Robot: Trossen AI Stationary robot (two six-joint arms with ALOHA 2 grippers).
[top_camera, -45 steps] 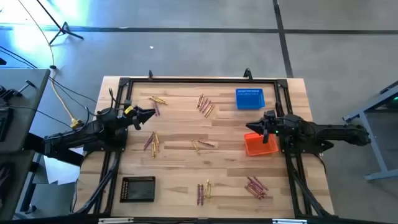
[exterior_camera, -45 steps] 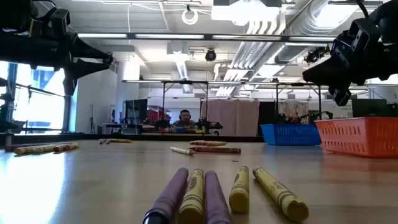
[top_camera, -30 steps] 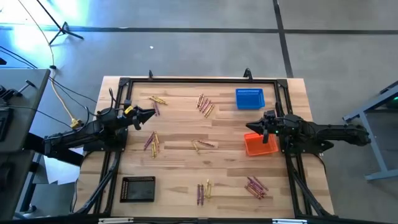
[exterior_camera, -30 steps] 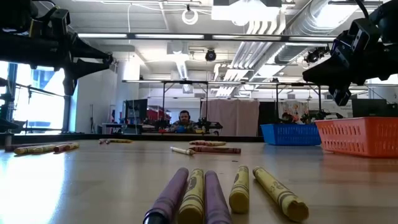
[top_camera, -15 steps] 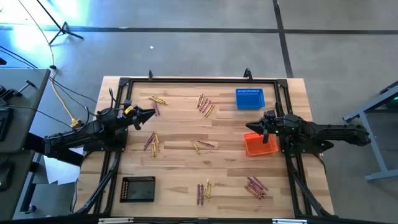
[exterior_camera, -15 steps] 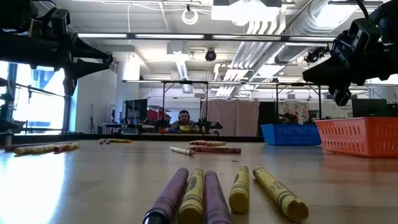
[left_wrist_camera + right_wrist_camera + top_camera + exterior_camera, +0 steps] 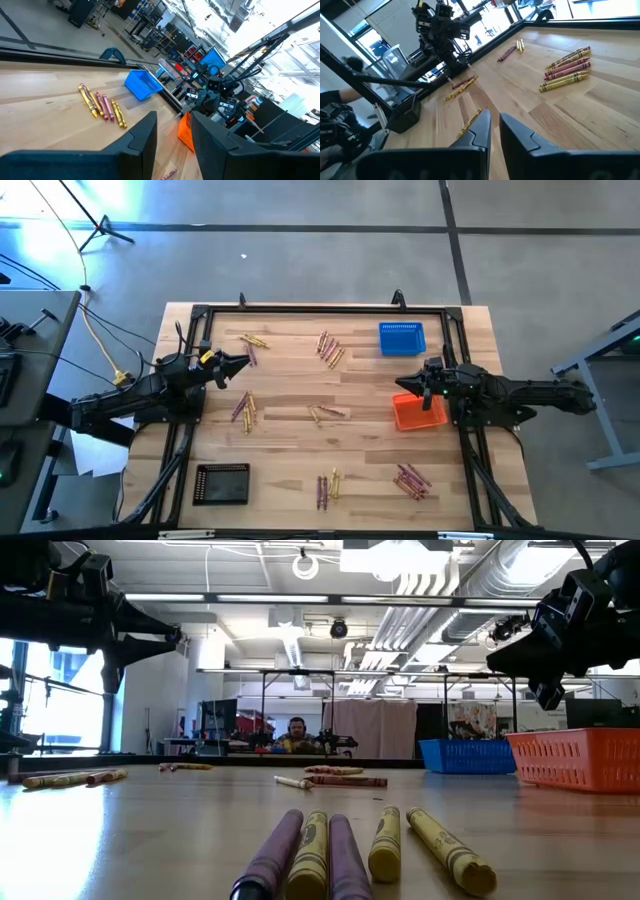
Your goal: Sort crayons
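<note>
Bright overhead lighting; window glare; near crayons (image 7: 330, 855) blurred.
</note>
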